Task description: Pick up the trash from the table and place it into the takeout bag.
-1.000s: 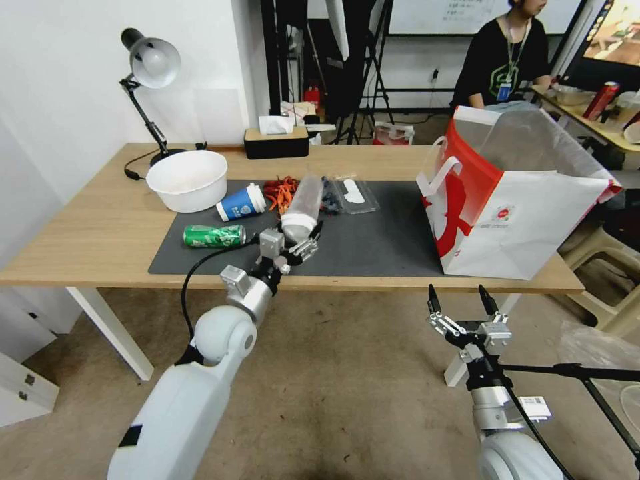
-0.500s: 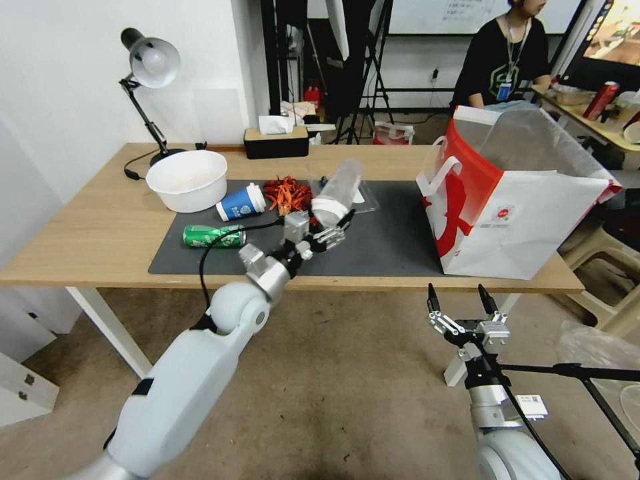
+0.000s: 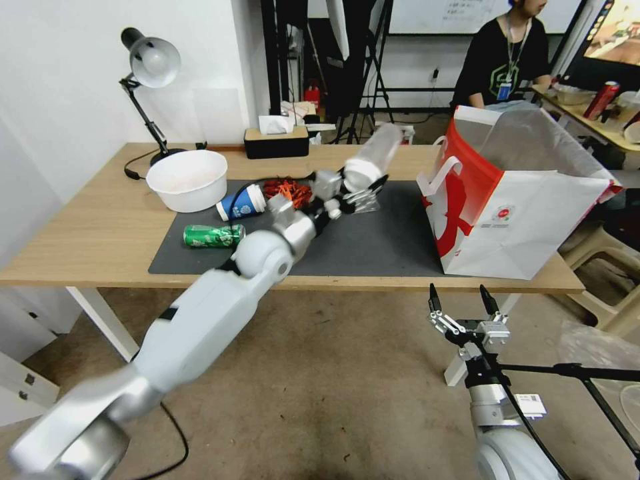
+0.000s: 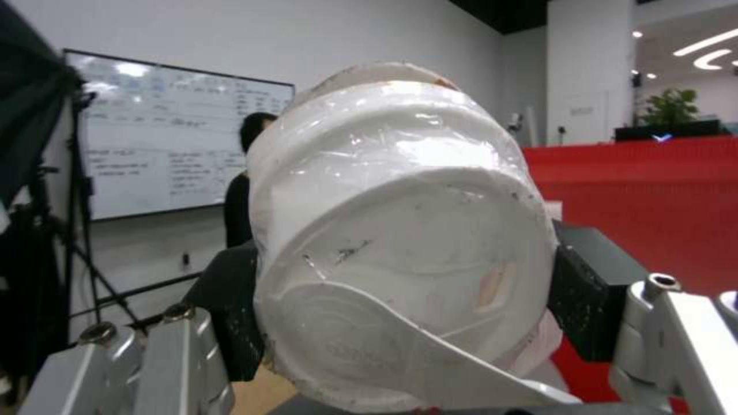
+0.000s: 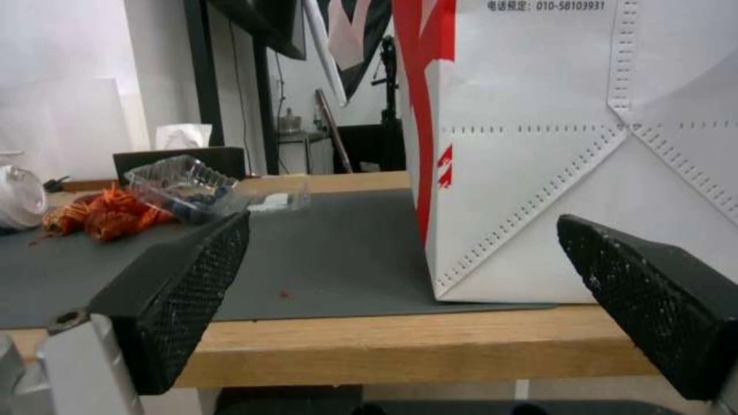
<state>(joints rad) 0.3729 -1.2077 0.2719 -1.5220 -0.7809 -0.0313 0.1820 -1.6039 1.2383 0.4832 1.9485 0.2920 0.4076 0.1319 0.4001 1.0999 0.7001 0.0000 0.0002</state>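
**Cup in transit: risks short of the bag**

Near, below the table [image 3: 87, 257] edge: right gripper [image 3: 463, 308], fingers spread, idle. Mid-scene, above the mat: left gripper [image 3: 357, 187] pinching the clear plastic cup [image 3: 373, 159], tilted, just left of the takeout bag [image 3: 527, 213]. Likely hazards: thin wall crushed or slipping; bag rim clipped, bag pushed over.

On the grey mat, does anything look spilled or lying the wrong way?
Yes. The green can and blue paper cup lie on their sides, and orange-red scraps are strewn loose on the mat beside them.
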